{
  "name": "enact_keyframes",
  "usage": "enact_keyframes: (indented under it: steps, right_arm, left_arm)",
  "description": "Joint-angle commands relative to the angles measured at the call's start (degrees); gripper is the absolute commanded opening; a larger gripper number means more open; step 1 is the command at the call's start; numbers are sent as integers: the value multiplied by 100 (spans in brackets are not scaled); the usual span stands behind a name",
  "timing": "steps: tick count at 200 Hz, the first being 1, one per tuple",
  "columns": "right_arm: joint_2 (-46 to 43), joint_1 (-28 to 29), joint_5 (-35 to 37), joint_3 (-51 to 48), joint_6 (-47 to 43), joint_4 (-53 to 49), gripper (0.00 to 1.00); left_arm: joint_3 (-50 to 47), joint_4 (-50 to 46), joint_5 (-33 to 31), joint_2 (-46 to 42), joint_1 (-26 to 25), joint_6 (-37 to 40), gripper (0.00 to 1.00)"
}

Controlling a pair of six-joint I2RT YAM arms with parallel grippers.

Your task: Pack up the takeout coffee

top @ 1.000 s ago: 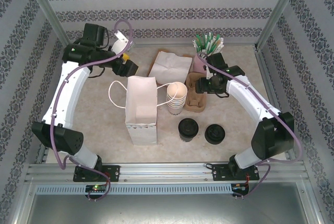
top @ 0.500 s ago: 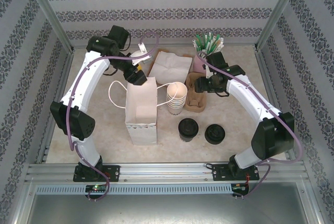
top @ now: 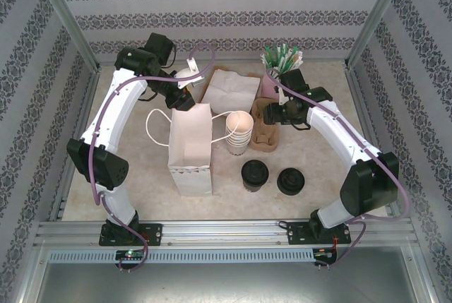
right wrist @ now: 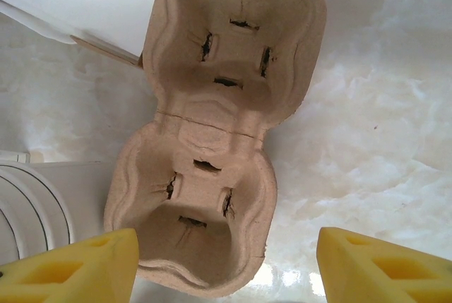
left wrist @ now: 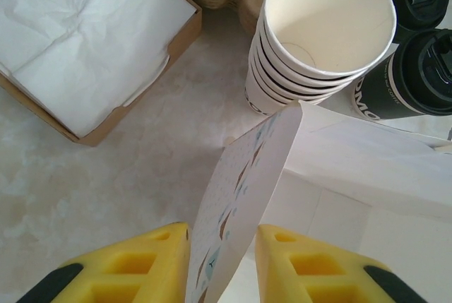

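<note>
Bag rim straddled, coffee outside the bag.
Left gripper (left wrist: 222,231) narrow astride far rim of bag (top: 191,169), cannot tell if it pinches. Right gripper (right wrist: 226,260) wide over carrier (right wrist: 212,140). Coffee (top: 254,174) upright on table (top: 141,176), just right of bag, beside lids (top: 291,181). Bare table left of bag.

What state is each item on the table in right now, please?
Bag: upright, open.
Coffee: upright, lid on, outside the bag.
Cups: nested, lidless.
Lids: stacked loose.
Carrier: empty, both wells.
Box: open, white paper inside.
Left pincer: open, straddling the bag's rim.
Right pincer: open above the carrier.
</note>
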Motion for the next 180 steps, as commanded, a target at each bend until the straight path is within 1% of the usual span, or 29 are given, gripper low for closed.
enact_keyframes:
  steps: [1, 18, 60, 74, 120, 140, 165, 180]
  right_arm:
    - [-98, -50, -27, 136, 37, -118, 68]
    - [-109, -44, -29, 127, 55, -112, 68]
    - [-136, -36, -55, 101, 68, -118, 68]
    - [-146, -40, -49, 84, 59, -118, 68]
    - [-170, -40, -85, 66, 59, -76, 68]
    - [-153, -40, -130, 74, 66, -52, 68]
    - [-90, -40, -151, 92, 60, -53, 68]
    - [-51, -35, -151, 92, 60, -51, 68]
  left_arm:
    - [191, -282, 72, 33, 20, 143, 30]
    - [196, -298, 101, 36, 21, 119, 28]
    - [218, -335, 189, -23, 15, -38, 5]
    - [209, -335, 212, -71, 15, -134, 0]
    - [53, -202, 160, -285, 17, -739, 0]
    - [-53, 21, -45, -406, 7, -1372, 0]
    - [-234, 243, 79, -570, 0, -2091, 0]
    - [-222, 199, 12, -557, 0, -2484, 0]
